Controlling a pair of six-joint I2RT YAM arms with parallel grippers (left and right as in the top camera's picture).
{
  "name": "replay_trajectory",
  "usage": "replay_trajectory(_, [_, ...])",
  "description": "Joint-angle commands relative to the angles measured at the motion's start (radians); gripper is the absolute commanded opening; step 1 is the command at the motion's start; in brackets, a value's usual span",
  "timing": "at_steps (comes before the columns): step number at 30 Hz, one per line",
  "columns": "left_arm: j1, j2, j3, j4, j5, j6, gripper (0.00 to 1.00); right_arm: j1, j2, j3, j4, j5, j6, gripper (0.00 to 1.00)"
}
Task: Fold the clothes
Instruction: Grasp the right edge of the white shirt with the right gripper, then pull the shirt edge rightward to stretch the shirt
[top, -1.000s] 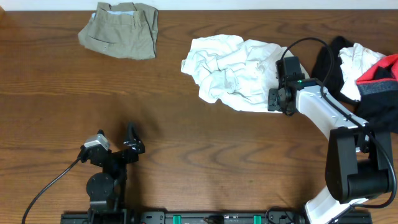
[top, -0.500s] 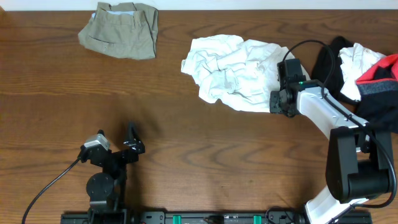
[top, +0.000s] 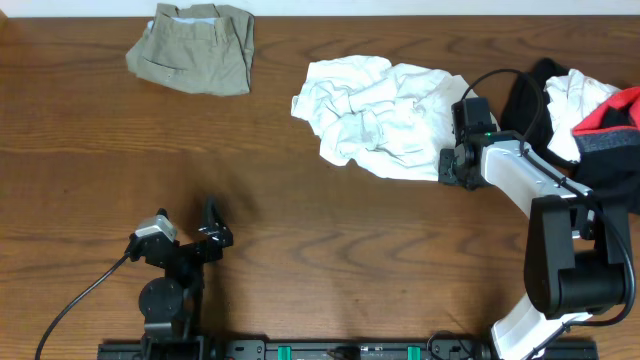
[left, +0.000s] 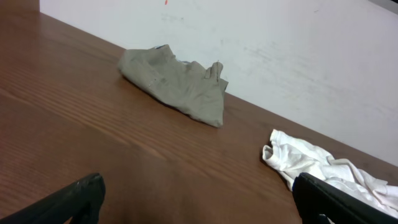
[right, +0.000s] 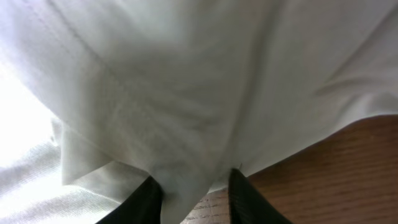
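- Had the table (top: 300, 210) bare in front of the white top (top: 370, 115); judged room enough there for spreading it out before any fold.
- Found the white top crumpled in a heap, with no sleeve or hem readable from overhead. Called for lifting and flattening first, not folding as it lay.
- Noted the mixed pile (top: 585, 110) of black, white and red pieces just right of the white top, close to touching. Risked being dragged along, so called for a pull directed away from it.
- Passed over the khaki piece (top: 195, 45), well apart to the far left of the white top and looking roughly folded already.
- Had the right gripper (right: 194, 198) at the near right edge of the white top, closing on a gathered fold of its cloth, fingers (right: 148, 200) dark on either side in the wrist view. Could not tell the number of layers between them. Judged a slow, low draw safest, to avoid slipping off thin fabric.
- Had the left gripper (left: 196, 190) well apart to the near left of the white top, jaws spread wide and empty. Judged worth bringing to the opposite edge for a two-point stretch.
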Motion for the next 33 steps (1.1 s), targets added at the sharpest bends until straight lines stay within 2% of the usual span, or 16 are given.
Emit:
replay_trajectory(1, [0.0, -0.006, -0.028, -0.023, -0.026, 0.017, 0.98, -0.01, 0.014, -0.006, 0.002, 0.018, 0.003, 0.22])
replay_trajectory(5, [0.0, -0.006, -0.028, -0.023, -0.026, 0.017, 0.98, -0.01, 0.011, 0.017, -0.037, 0.018, 0.026, 0.01])
replay_trajectory(14, [0.0, -0.006, -0.028, -0.023, -0.026, 0.017, 0.98, -0.01, -0.048, 0.203, -0.309, 0.027, 0.093, 0.02])
replay_trajectory(21, [0.0, -0.006, -0.028, -0.023, -0.026, 0.017, 0.98, -0.01, -0.158, 0.337, -0.519, 0.066, 0.144, 0.01])
replay_trajectory(29, [0.0, -0.006, -0.028, -0.023, -0.026, 0.017, 0.98, -0.011, -0.349, 0.367, -0.6, 0.166, 0.181, 0.01])
replay_trajectory(33, [0.0, -0.006, -0.028, -0.023, -0.026, 0.017, 0.98, -0.019, -0.395, 0.367, -0.621, 0.358, 0.243, 0.02])
